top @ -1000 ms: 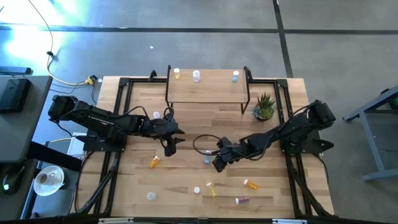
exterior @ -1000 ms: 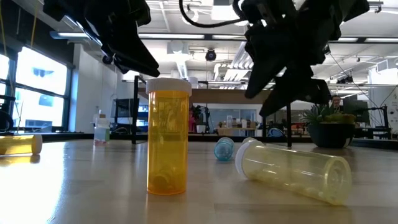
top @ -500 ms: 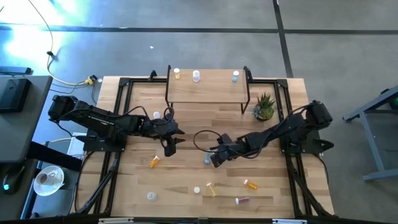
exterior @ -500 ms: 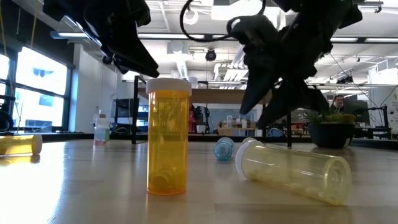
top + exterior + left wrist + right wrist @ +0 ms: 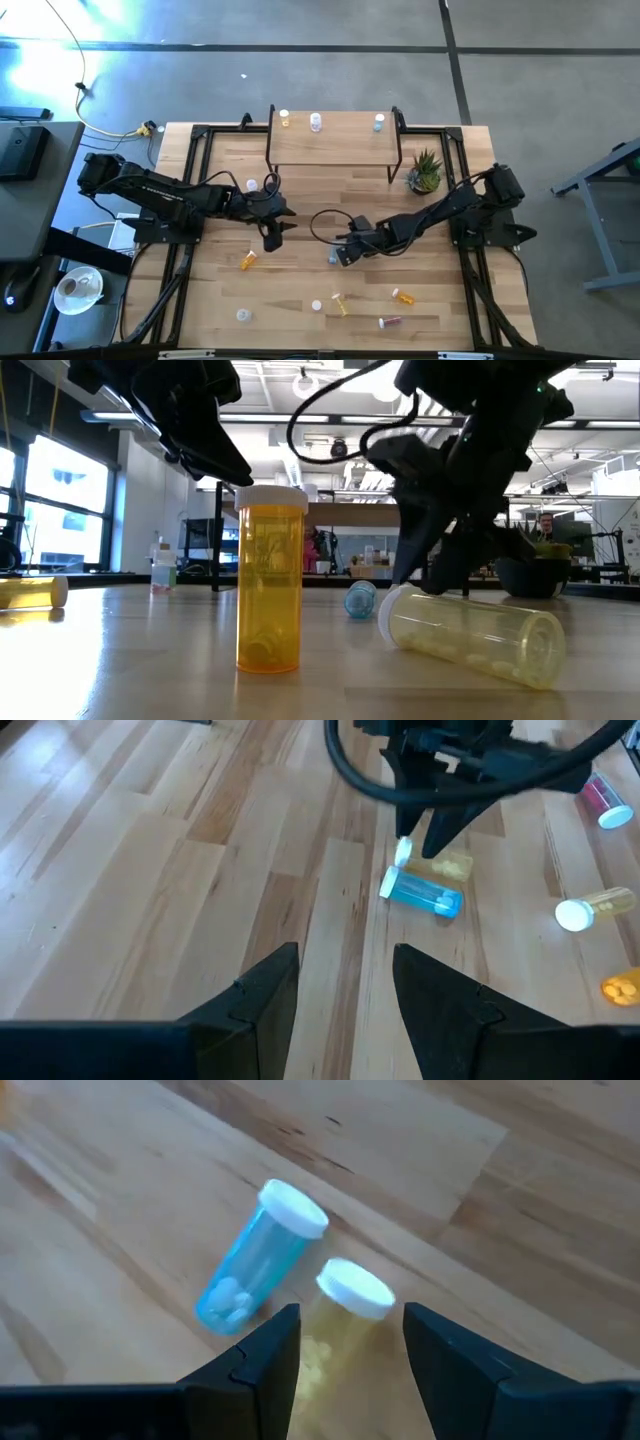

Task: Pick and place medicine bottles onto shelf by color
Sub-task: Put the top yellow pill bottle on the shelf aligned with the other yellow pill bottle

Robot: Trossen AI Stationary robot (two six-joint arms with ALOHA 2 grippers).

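Your right gripper [image 5: 342, 1342] sits low over the desk [image 5: 300, 200] with its jaws spread and empty, straddling the white cap of a pale yellow bottle [image 5: 345, 1310] that lies on its side. Touching it, or nearly, lies a blue bottle [image 5: 255, 1260], also on its side. That crowding is your risk: one jaw may come down on the blue bottle, or nudge it so that it rolls off across the planks, and a closing grip could pinch both bottles or squirt the round yellow one out sideways. Your right arm reaches in from its base, stretched low towards mid-desk. Your left gripper [image 5: 345, 990] waits further back above bare boards, jaws parted and holding nothing. Beyond, at the far edge, the shelf [image 5: 335, 140] carries three bottles along its back.
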